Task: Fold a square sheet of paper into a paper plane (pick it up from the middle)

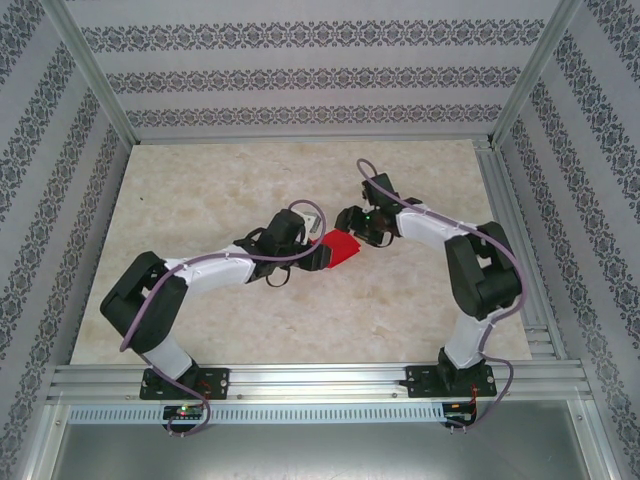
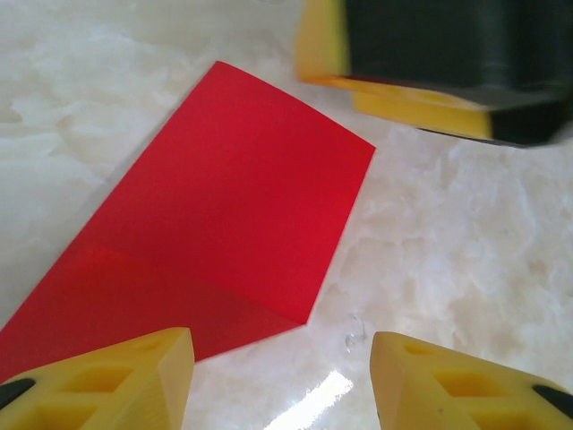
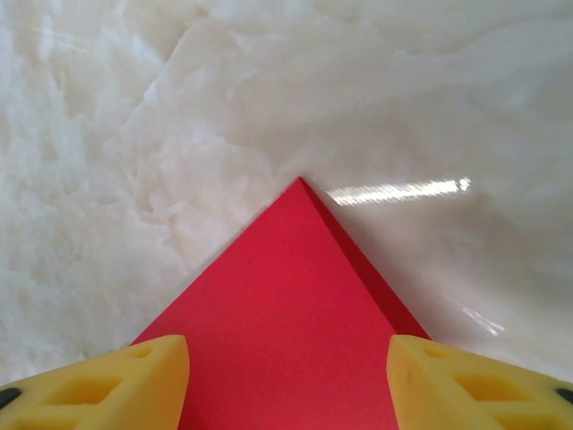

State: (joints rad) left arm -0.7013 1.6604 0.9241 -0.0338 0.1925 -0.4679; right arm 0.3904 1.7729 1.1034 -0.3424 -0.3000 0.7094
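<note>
The square sheet of paper (image 1: 340, 248) is bright red and lies on the marble tabletop between the two grippers, folded over on itself with a second layer along one edge. In the left wrist view the paper (image 2: 224, 215) is a long rectangle, its far end slightly lifted. My left gripper (image 2: 282, 385) is open just short of the paper's near corner, with bare table between its fingers. My right gripper (image 3: 286, 385) is open and low over a pointed corner of the paper (image 3: 286, 313). The right gripper's yellow fingers (image 2: 403, 90) hang over the paper's far end. The paper plane is only partly folded.
The marble-patterned tabletop (image 1: 200, 200) stretches around the paper. Patterned walls and an aluminium frame (image 1: 90, 80) enclose it. Both arm bases sit on the metal rail (image 1: 320, 380) at the near edge.
</note>
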